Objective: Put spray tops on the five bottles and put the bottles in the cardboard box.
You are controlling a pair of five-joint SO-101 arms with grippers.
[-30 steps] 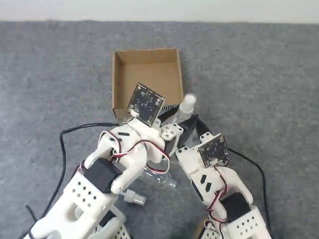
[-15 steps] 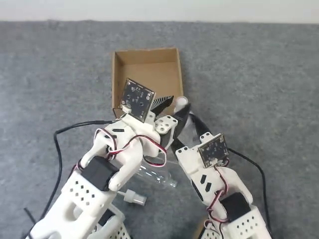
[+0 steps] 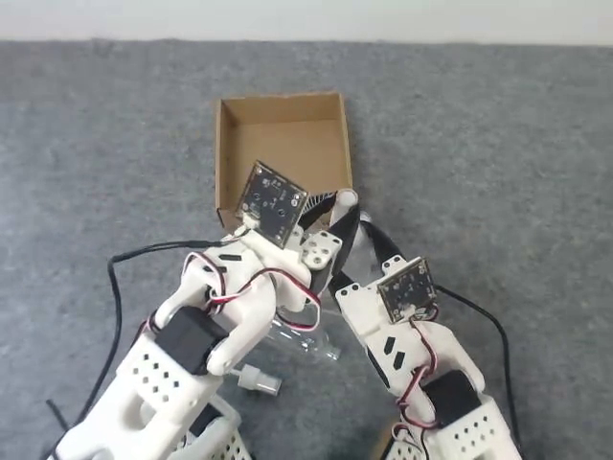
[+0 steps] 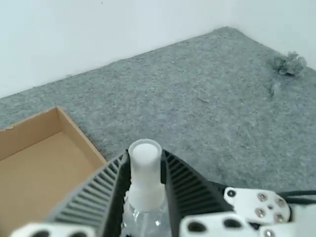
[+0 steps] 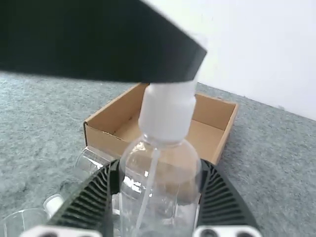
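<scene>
Your left gripper (image 4: 145, 164) is clamped on the white spray top (image 4: 144, 148), while your right gripper (image 5: 159, 174) has its jaws closed around the clear bottle (image 5: 158, 160). The bottle is held just outside the cardboard box's (image 3: 283, 144) near right corner.

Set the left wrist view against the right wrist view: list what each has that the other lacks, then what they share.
Left wrist, not right: a fluff clump on the carpet. Right wrist, not left: the right gripper clamped on the bottle, the dip tube inside it, and spare bottles lying by the box. Both: the bottle, its spray top pinched by the left gripper, the box, carpet and wall.
</scene>
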